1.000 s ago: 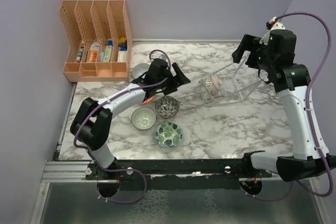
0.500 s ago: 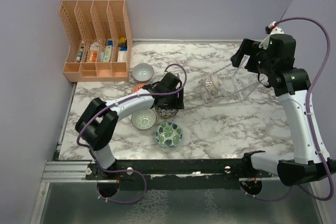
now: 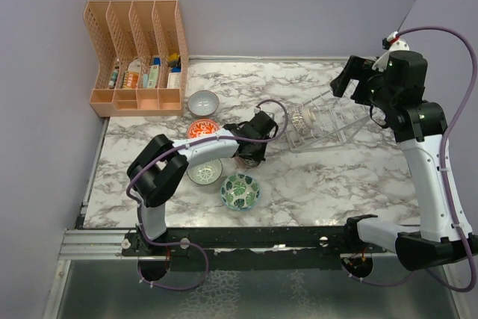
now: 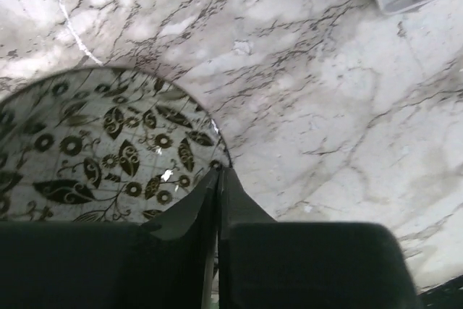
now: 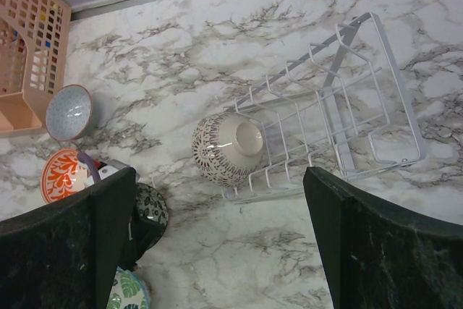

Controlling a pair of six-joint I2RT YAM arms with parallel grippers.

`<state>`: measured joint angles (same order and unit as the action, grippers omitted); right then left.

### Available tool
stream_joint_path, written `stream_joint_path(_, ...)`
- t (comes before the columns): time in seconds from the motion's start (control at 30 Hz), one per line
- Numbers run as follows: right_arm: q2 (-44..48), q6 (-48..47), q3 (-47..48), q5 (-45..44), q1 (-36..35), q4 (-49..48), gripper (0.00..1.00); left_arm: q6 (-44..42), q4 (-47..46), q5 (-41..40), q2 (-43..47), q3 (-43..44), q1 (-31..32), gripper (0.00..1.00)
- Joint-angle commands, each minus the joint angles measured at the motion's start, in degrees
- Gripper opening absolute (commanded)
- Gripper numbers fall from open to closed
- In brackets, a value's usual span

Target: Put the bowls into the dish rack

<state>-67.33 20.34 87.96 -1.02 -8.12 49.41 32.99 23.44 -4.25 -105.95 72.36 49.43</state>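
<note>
Lilac walls (image 3: 299, 5) closed in a marble-patterned table (image 3: 358, 177), with an orange file organiser (image 3: 138, 54) at the back left corner.

The clear wire rack (image 3: 336, 121) stood right of centre. One bowl was loaded: the white bowl (image 5: 228, 148) stood on edge at the rack's left end, between the prongs. The other slots were vacant.

Five bowls were outside the rack, grouped to its left. The grey bowl (image 3: 202, 101) sat just to the right of the organiser, and the orange bowl (image 3: 203, 129) lay near it. The pale bowl (image 3: 204, 171) and the leaf-print bowl (image 3: 240, 190) lay closer to the arm bases.

The left gripper (image 4: 218, 179) was pinched narrow on the rim of the dark bowl (image 4: 94, 142), between that group and the rack. Whether this bowl was clear of the table could not be determined.

The right gripper (image 5: 217, 200) hung above the rack with its jaws spread wide, holding nothing.

Assessment: one of six bowls loaded, a second in hand, four untouched. The greater part of the task was outstanding.
</note>
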Motion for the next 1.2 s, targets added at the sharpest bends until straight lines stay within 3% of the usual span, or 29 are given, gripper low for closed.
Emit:
stream_joint_path(0.0,1.8,-0.3,0.7,-2.2,0.5,-0.1,1.0,-2.4,4.8,-4.3,0.1,-0.6,-0.6,0.0)
stream_joint_path(0.17,2.2,-0.5,0.5,-2.8,0.4,-0.2,1.0,-3.7,6.4,-6.0,2.1,0.2,-0.3,0.0)
stream_joint_path(0.27,2.2,-0.5,0.2,-2.7,0.4,-0.3,1.0,-4.9,8.0,-7.5,2.5,1.2,-0.3,0.18)
stream_joint_path(0.47,1.8,-0.4,0.0,-2.1,0.4,-0.6,1.0,-6.2,9.9,-9.2,4.6,3.3,-0.3,0.43)
stream_joint_path(0.67,1.4,-0.4,-0.2,-1.6,0.4,-0.8,1.0,-8.3,10.8,-12.1,5.5,6.9,-0.4,0.58)
stream_joint_path(1.17,2.3,-1.2,-0.1,-3.0,0.4,-0.3,1.0,-13.1,8.2,-8.6,4.3,11.1,-2.4,0.64)
